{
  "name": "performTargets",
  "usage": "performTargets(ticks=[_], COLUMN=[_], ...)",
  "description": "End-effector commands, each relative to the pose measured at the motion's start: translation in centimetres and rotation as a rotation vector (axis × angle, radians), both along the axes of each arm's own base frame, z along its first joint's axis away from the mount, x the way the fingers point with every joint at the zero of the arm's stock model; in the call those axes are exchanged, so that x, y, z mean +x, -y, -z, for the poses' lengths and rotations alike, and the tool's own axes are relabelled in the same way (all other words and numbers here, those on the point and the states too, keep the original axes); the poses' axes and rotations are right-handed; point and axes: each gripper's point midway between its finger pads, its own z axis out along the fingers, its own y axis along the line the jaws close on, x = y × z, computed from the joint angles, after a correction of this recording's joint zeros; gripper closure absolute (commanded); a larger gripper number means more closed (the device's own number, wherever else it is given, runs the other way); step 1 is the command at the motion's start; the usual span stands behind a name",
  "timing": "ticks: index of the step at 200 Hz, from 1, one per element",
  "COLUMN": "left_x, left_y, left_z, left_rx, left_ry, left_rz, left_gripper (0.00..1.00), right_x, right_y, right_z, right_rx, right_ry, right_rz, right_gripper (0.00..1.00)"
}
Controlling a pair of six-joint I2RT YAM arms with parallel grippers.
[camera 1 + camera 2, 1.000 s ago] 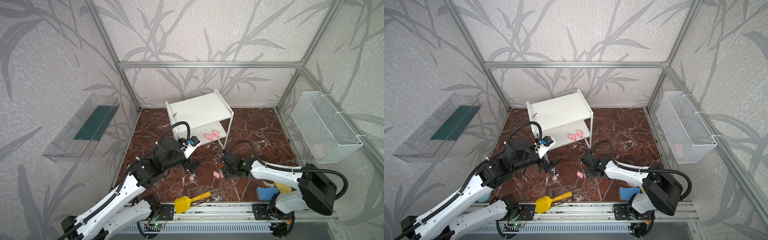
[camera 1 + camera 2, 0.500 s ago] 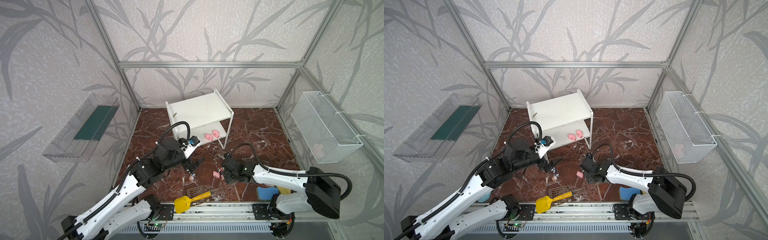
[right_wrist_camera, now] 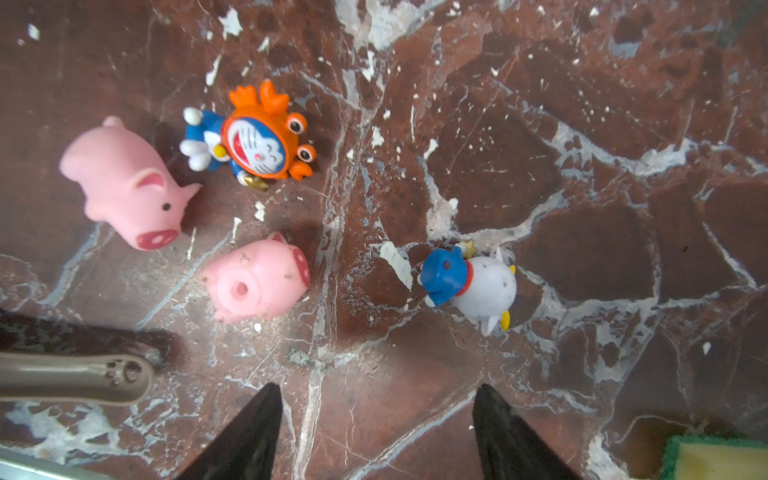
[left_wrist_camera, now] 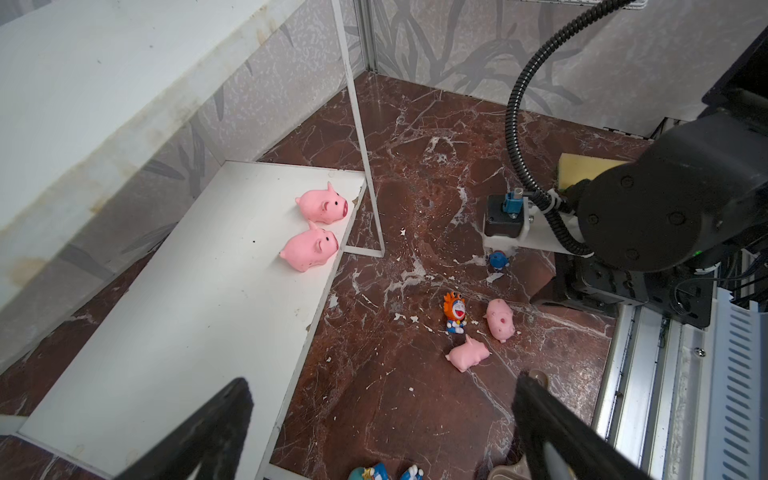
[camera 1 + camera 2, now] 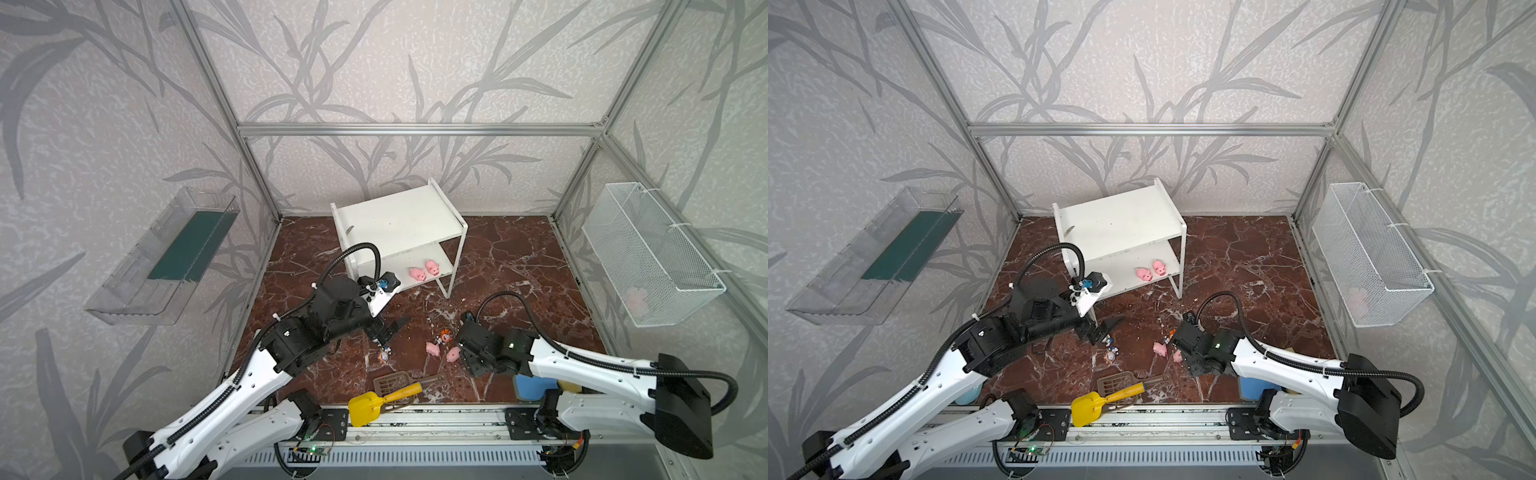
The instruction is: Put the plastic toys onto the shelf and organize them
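Note:
The white shelf [image 5: 399,220] stands at the back with two pink pigs [image 4: 323,204] [image 4: 309,250] on its lower board. On the floor lie two more pigs [image 3: 124,187] [image 3: 259,276], an orange-hooded figurine [image 3: 262,141] and a white-headed figurine [image 3: 473,286]. My right gripper [image 3: 378,388] hangs open just short of them and holds nothing. My left gripper [image 4: 382,384] is wide open and empty beside the shelf's front corner. Two small figurines, teal [image 4: 370,473] and white [image 4: 412,473], lie under it.
A yellow scoop [image 5: 365,409] and a brown slotted scoop [image 5: 392,380] lie at the front edge. A blue sponge [image 5: 534,384] sits under the right arm. A wire basket [image 5: 648,253] hangs on the right wall, a clear tray [image 5: 166,257] on the left wall.
My right gripper has drawn back toward the front edge, away from the floor pigs. The left arm has stayed still.

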Motion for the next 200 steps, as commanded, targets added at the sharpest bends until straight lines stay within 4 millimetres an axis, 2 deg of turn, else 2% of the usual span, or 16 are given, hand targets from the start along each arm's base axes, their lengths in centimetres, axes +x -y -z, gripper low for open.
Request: performTargets(ticks=[1,34,69,119,170,200], left_x=[-0.1,-0.1,-0.1,-0.2,-0.1,0.0], left_y=[0.0,0.0,0.0,0.0,0.2,0.3], left_z=[-0.1,-0.1,-0.2,-0.2,0.0,0.1], left_rx=[0.008,0.008,0.005,0.004,0.008,0.010], left_ry=[0.017,0.016,0.019,0.019,0.010,0.007], left_rz=[0.014,0.016,0.016,0.018,0.023,0.024], left_gripper=[0.01,0.01,0.01,0.01,0.01,0.01], right_x=[1.3,2.5,3.1,2.0,0.5,-0.2], right_y=[-1.5,-3.1,-3.7,-1.6,1.4,2.5], right_z=[-1.4,-1.3,0.4,3.3,2.9,3.0], right_rx=[0.056,0.089,0.076,-0.010,-0.092,-0.116], right_ry=[0.056,0.060,0.031,-0.061,-0.069,-0.078], right_rz=[-0.012,-0.024,-0.016,0.027,0.068,0.086], right_gripper=[0.26,0.26,0.26,0.26,0.26,0.26])
